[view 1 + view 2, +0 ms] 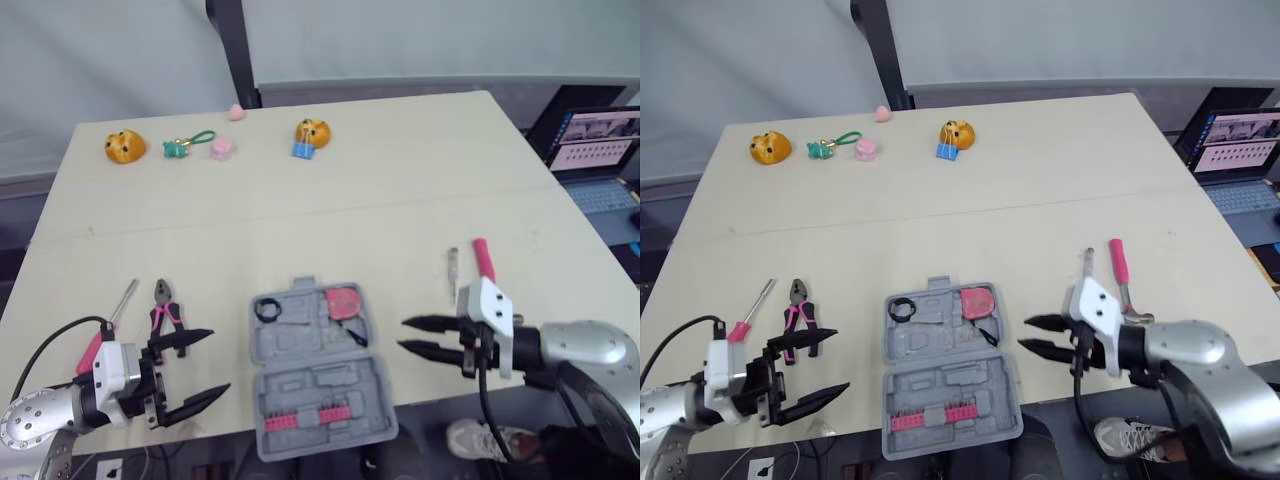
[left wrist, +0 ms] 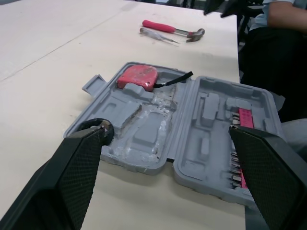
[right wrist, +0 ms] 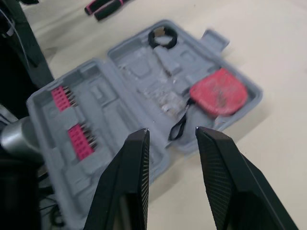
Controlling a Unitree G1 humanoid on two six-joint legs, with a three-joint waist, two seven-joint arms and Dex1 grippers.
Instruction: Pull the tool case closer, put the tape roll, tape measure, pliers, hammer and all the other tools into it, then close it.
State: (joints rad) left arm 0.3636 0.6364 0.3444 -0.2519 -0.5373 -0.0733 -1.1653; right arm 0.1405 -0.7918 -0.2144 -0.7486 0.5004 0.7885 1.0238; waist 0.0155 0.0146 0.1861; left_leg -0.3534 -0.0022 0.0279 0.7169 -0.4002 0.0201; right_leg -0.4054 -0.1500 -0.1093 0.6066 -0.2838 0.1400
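Note:
The grey tool case (image 1: 312, 375) lies open at the table's near edge. A black tape roll (image 1: 267, 309) and a red tape measure (image 1: 344, 302) sit in its far half, and pink bits (image 1: 300, 418) line the near half. Pink-handled pliers (image 1: 165, 310) and a screwdriver (image 1: 108, 326) lie left of the case. A pink-handled hammer (image 1: 484, 262) and a small metal tool (image 1: 452, 270) lie to its right. My left gripper (image 1: 195, 370) is open, left of the case. My right gripper (image 1: 412, 336) is part shut, just right of the case, empty.
Small toys stand along the table's far side: an orange figure (image 1: 125, 147), a green keyring (image 1: 187, 143), a pink piece (image 1: 222, 149) and an orange figure on a blue clip (image 1: 311, 134). A laptop (image 1: 592, 150) sits off the table's right edge.

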